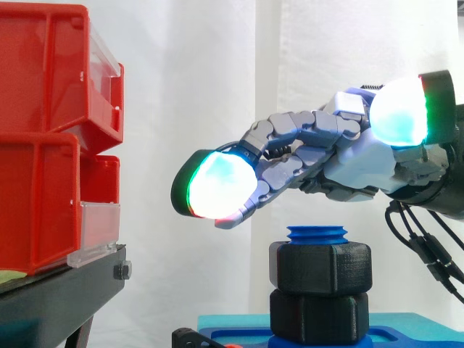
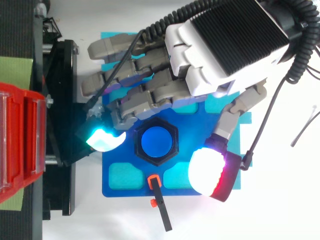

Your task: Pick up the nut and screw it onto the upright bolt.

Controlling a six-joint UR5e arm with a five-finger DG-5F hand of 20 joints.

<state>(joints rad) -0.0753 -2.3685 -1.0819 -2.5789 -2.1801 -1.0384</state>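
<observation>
Nearest the side camera, at 6 o'clock from the bolt in the top view, a small black clamp (image 2: 164, 216) with an orange tip lay across the edge of the blue holder (image 2: 117, 187) on the white desk (image 2: 280, 210). At the holder's middle stood the upright bolt (image 1: 317, 233) with the black nut (image 1: 319, 267) around it, only the top threads showing above. The nut touched a second black hexagonal piece (image 1: 319, 317) directly below; whether that was another nut or part of the fixture could not be told. The hand (image 1: 348, 156) hovered above, its fingers (image 1: 217, 185) stretched out loosely toward 9 o'clock, clear of the nut and holding nothing. Off at 9 o'clock were the red bins (image 1: 43, 145) on their black stand (image 1: 58, 290), and farthest back the white curtain (image 1: 217, 72). Judging by this, picking and threading looked done, with the nut apparently run down; little seemed left beyond perhaps a final tightening
</observation>
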